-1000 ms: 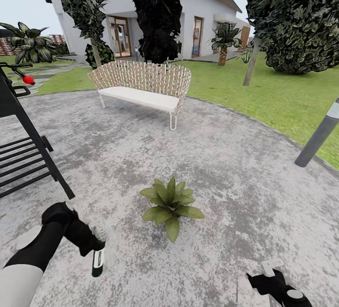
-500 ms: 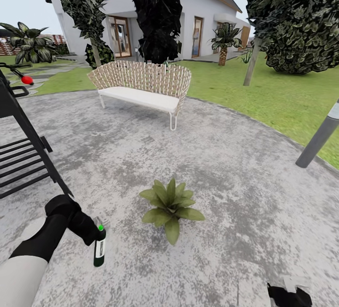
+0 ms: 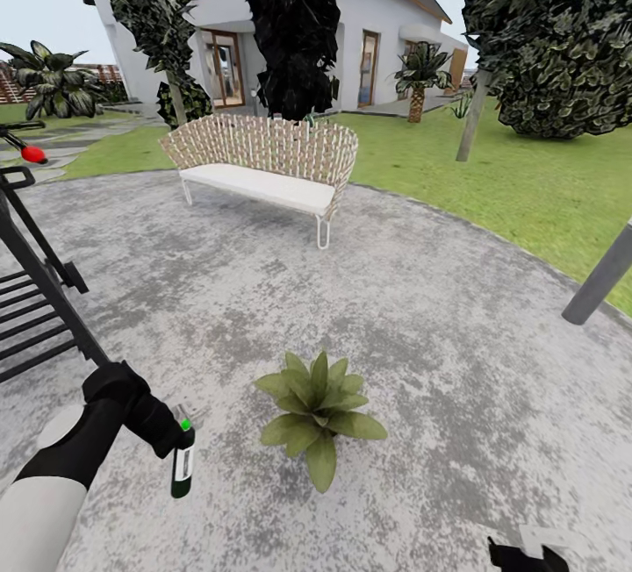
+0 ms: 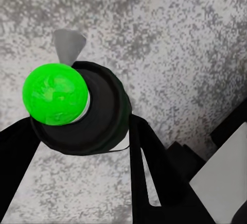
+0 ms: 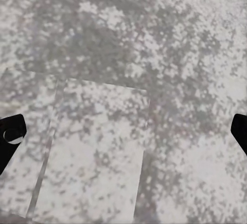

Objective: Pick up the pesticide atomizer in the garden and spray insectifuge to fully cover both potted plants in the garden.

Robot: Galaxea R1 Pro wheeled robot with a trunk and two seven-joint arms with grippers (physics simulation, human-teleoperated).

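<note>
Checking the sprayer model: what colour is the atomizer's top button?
Bright green, on the pesticide atomizer in the left gripper; left wrist view shows it best.

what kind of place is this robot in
Most likely a home garden: a round grey stone patio ringed by green lawn, with a woven bench set on it, a low potted plant in front, and a white house behind the trees.

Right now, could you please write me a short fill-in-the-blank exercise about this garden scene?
1. The left gripper holds the pesticide atomizer by its ____.
2. The atomizer's top is bright ____.
3. The potted plant sits on the stone ____.
4. Behind the plant stands a woven ____.

Missing words: neck; green; patio; bench
</note>
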